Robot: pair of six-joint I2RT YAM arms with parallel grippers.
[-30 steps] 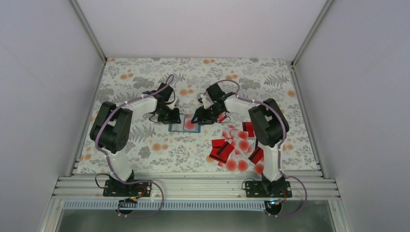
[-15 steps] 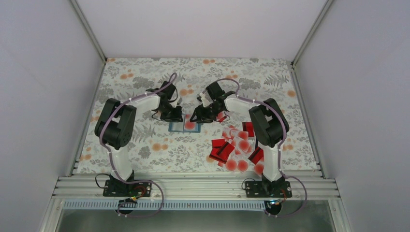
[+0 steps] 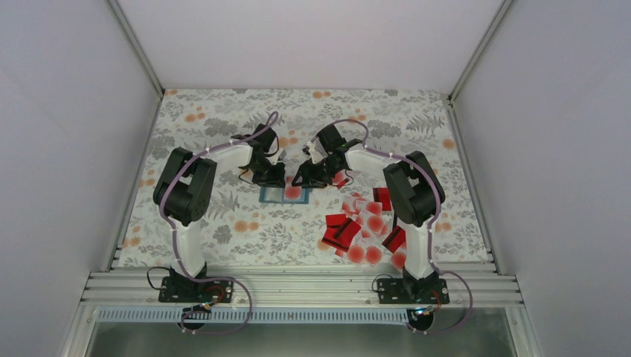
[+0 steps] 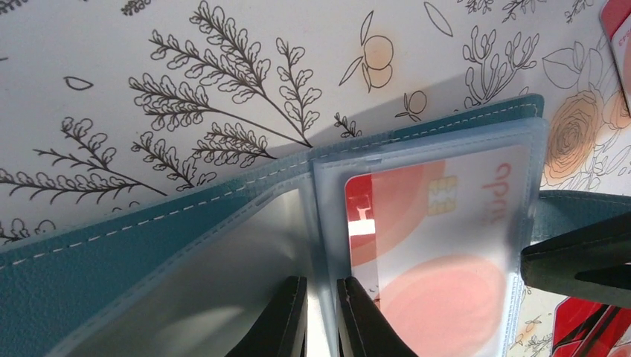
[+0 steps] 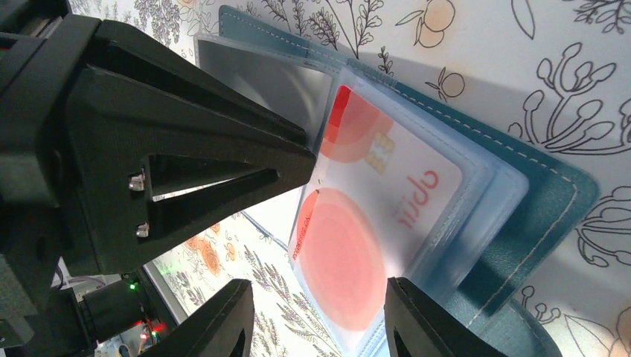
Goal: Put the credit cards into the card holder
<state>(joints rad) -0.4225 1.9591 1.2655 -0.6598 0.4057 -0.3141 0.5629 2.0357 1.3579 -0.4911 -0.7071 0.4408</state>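
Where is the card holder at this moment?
In the top view the card holder lies open near the middle of the tablecloth, between the left gripper and the right gripper.

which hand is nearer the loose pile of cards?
Right. The right hand is over the card holder's side that faces the loose cards. The left hand is at the holder's opposite side, farther from them.
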